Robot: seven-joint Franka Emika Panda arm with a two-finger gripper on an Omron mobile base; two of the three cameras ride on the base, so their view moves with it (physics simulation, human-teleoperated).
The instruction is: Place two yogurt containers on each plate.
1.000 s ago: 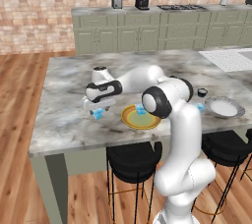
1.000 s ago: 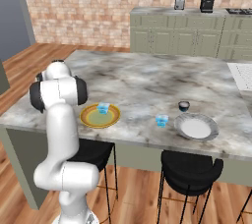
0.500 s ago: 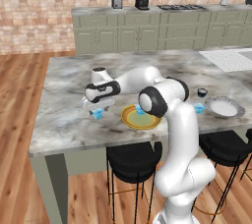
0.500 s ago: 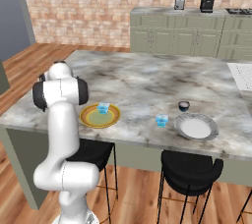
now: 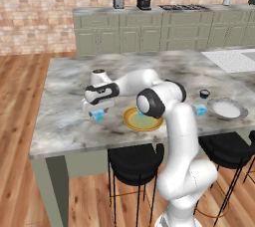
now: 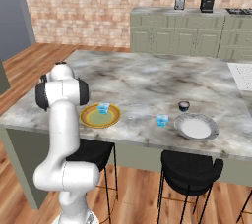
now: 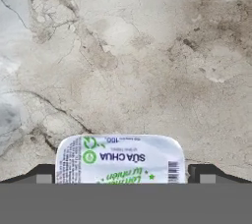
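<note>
My gripper (image 5: pixel 96 112) hangs open, low over the marble island's left part, its jaws on either side of a light-blue yogurt container (image 5: pixel 98 117). In the hand view that container's white printed lid (image 7: pixel 120 158) sits between the two dark fingertips (image 7: pixel 42 177), and I cannot tell whether they touch it. To the right lies the yellow-rimmed plate (image 6: pixel 86 118) with one yogurt container (image 6: pixel 103 107) on it. Another yogurt container (image 6: pixel 161 120) stands on the counter just left of the grey-white plate (image 6: pixel 196 127), which holds nothing.
A small dark bowl (image 6: pixel 184 105) stands behind the grey-white plate. Black bar stools (image 6: pixel 192 166) are tucked under the island's near edge. My arm's elbow (image 5: pixel 151 104) hangs over the yellow plate in the left base view. Cabinets with appliances line the far brick wall.
The elbow has drifted slightly left and down. The hand stays over the container with its jaws open.
</note>
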